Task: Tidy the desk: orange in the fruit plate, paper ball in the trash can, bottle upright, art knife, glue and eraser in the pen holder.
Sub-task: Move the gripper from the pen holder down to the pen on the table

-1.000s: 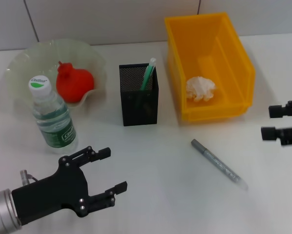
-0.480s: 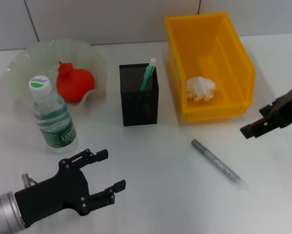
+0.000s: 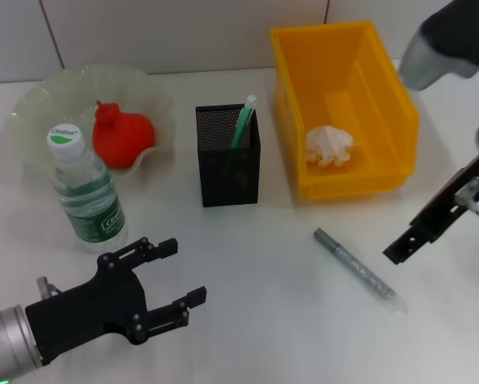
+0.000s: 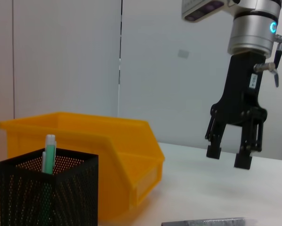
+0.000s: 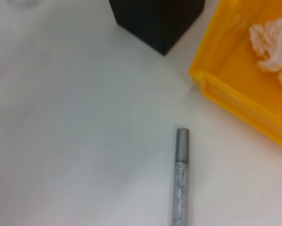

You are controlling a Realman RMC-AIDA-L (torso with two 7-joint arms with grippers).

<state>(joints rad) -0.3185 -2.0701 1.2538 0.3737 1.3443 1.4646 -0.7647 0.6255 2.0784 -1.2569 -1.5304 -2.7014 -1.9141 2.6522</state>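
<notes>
Head view: I see the right gripper [image 3: 405, 244] poised at 3 o'clock of the silver glitter pen [image 3: 357, 268], which lies flat on the desk [image 3: 263, 256] at 5 o'clock of the yellow bin [image 3: 347, 104]; from here I cannot tell its finger spacing. The left gripper [image 3: 179, 276], fingers spread and holding nothing, hovers at 6 o'clock of the upright bottle [image 3: 85, 192].

Left wrist view: the right gripper [image 4: 229, 157] hangs fingers-down, parted and empty.

Right wrist view: the pen [image 5: 180, 176] is slim and round; I judge an off-centre pinch could roll it, or tilt it against the mesh pen holder [image 5: 157, 19].
</notes>
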